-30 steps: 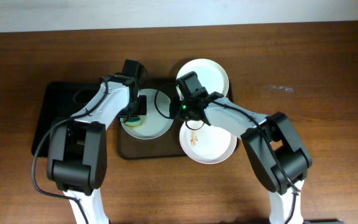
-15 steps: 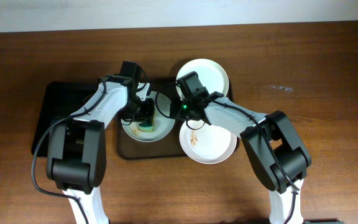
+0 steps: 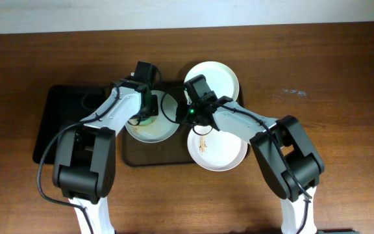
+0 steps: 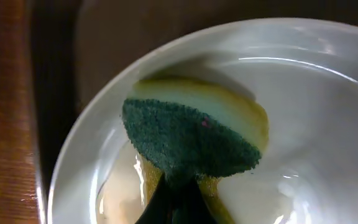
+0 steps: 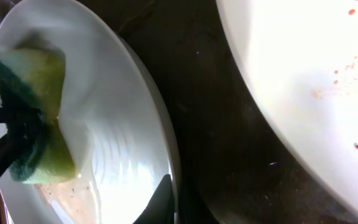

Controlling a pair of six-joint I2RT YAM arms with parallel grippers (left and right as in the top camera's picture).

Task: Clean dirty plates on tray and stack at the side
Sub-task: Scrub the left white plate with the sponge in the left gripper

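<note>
Three white plates lie on the brown tray (image 3: 156,158). The left plate (image 3: 165,131) has a pale orange-brown film near its rim, seen in the right wrist view (image 5: 123,155). My left gripper (image 3: 146,110) is shut on a green-and-yellow sponge (image 4: 191,140) and presses it on this plate (image 4: 316,124) near its far rim. My right gripper (image 3: 181,112) is shut on this plate's right rim, with one finger (image 5: 162,198) inside it. The near right plate (image 3: 219,151) has orange smears. The far right plate (image 3: 214,79) shows small red specks in the right wrist view (image 5: 303,74).
A smaller black tray (image 3: 58,122) lies left of the brown tray, under my left arm. Bare wooden table (image 3: 330,97) spreads to the right and front. The two arms meet close together over the left plate.
My left gripper has swept the sponge from the left plate's middle toward its far rim. The right gripper and the right plates have stayed still, but the left plate has shifted slightly toward the far left.
</note>
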